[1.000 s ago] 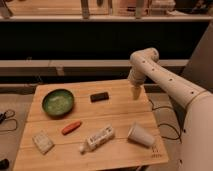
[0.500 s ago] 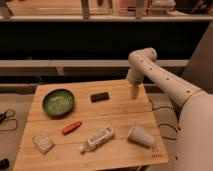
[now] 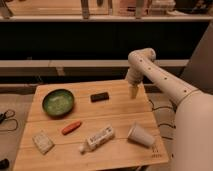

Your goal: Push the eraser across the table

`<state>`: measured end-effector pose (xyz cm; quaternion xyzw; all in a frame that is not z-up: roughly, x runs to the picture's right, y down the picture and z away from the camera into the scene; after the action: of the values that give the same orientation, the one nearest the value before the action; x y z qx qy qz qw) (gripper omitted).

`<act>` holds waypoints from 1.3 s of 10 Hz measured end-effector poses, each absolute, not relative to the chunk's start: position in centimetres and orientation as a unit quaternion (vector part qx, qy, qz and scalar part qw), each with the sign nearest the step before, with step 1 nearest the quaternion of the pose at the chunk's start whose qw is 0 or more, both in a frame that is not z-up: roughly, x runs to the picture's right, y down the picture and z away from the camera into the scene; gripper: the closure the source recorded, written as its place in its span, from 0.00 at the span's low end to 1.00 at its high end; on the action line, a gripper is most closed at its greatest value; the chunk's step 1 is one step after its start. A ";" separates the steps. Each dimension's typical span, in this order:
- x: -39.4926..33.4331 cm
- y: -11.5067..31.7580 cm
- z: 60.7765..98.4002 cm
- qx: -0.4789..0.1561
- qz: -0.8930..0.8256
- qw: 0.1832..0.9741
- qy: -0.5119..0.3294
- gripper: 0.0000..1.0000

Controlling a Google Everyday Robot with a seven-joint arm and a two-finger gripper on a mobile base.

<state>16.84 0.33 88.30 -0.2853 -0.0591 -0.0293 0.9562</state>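
Eraser, a small flat black block, lies on the light wooden surface to the right of the green bowl, apart from it; the pincer points down farther right of the bowl, beyond the eraser and clear of it; whether it is wide or narrow cannot be told; nearer the camera than the bowl lie an orange carrot-like item, a pale packet, a white bottle on its side and a tipped cup.
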 end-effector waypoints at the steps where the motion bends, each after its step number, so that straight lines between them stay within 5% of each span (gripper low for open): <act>1: 16.7 0.2 88.6 -0.286 -0.028 0.956 -0.060 0.20; 8: 15.5 0.1 90.0 -0.291 -0.030 0.954 -0.068 0.34; 13: 14.7 0.2 91.1 -0.298 -0.026 0.951 -0.074 0.84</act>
<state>14.66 0.23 91.10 -0.2977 -0.0744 -0.0265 0.9514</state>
